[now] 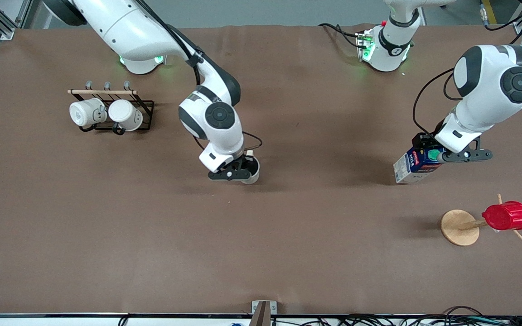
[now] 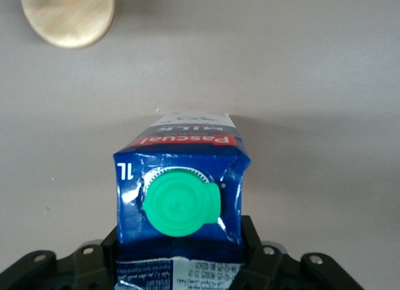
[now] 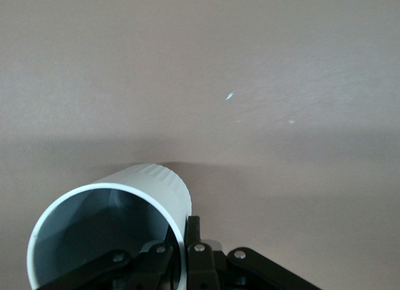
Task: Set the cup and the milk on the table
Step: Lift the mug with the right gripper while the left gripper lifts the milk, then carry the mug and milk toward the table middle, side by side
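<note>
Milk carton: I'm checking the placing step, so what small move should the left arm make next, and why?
Probably carry it sideways toward the table's middle: the left gripper is shut on the milk, which hangs tilted above the table.

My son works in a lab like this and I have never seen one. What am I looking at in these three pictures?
Two white robot arms work at a brown table. The big picture comes from a high camera facing them; the two small ones come from cameras on the arms' wrists, looking down past their jaws.

The right gripper, near the table's middle, is shut on the rim of a cream-white cup. The left gripper, toward the left arm's end, is shut on a blue and white milk carton with a green cap; the carton tilts.

Also on the table: a black rack with two white mugs toward the right arm's end, and a wooden stand with a red cup, nearer the front camera than the milk.
</note>
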`<action>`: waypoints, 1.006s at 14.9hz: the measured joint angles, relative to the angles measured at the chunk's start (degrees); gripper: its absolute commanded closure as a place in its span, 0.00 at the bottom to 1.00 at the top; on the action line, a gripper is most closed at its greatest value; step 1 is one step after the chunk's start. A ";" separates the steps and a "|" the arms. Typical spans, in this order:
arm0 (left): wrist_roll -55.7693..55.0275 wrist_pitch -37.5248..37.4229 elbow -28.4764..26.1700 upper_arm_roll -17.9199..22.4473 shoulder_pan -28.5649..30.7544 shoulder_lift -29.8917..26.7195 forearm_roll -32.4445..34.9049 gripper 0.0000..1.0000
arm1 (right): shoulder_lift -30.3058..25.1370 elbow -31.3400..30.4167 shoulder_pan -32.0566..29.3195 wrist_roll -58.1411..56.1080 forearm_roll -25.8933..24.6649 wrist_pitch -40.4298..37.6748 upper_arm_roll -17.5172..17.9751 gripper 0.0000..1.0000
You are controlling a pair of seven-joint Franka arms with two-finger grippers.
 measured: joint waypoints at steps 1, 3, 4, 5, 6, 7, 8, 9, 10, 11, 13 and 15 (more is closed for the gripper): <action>-0.11 -2.21 2.69 -0.05 -1.46 0.73 0.00 0.29 | 0.33 0.02 0.68 0.35 -0.36 0.10 0.01 0.95; -1.60 -5.52 7.69 -0.16 -5.10 2.64 0.00 0.29 | 0.81 0.03 1.68 0.93 -1.51 0.11 0.01 0.79; -3.20 -6.63 9.90 -0.21 -7.29 3.79 0.00 0.29 | 0.97 0.03 1.85 0.98 -1.91 0.11 0.01 0.57; -5.17 -7.46 11.78 -0.25 -9.70 5.03 0.00 0.29 | 1.08 0.04 1.87 0.99 -2.02 0.12 0.00 0.35; -7.72 -7.96 13.49 -0.31 -12.41 6.36 0.00 0.29 | 1.12 0.05 1.86 0.99 -2.05 0.12 -0.05 0.15; -10.76 -8.25 15.18 -0.36 -15.29 7.84 0.00 0.29 | 1.13 0.05 1.84 0.99 -2.08 0.12 -0.08 0.05; -13.97 -8.56 16.95 -0.40 -18.15 9.48 0.01 0.29 | 1.12 0.08 1.83 0.98 -2.10 0.12 -0.09 0.00; -17.01 -8.99 18.82 -0.43 -20.91 11.27 0.02 0.29 | 1.13 0.15 1.81 0.98 -2.11 0.10 -0.10 0.00; -19.81 -9.27 20.76 -0.44 -23.32 13.13 0.02 0.29 | 1.11 0.36 1.75 0.98 -2.13 0.06 -0.11 0.00; -22.50 -9.42 22.70 -0.46 -25.31 14.98 0.03 0.29 | 1.03 0.76 1.56 0.98 -2.13 -0.01 -0.11 0.00; -27.71 -9.57 26.32 -0.42 -28.73 18.62 0.03 0.29 | 0.01 1.77 0.39 0.98 -2.17 -1.10 -0.05 0.00; -32.16 -9.62 29.39 -0.42 -31.69 22.17 0.03 0.29 | -3.01 2.71 -2.30 0.89 -2.26 -4.72 -0.01 0.00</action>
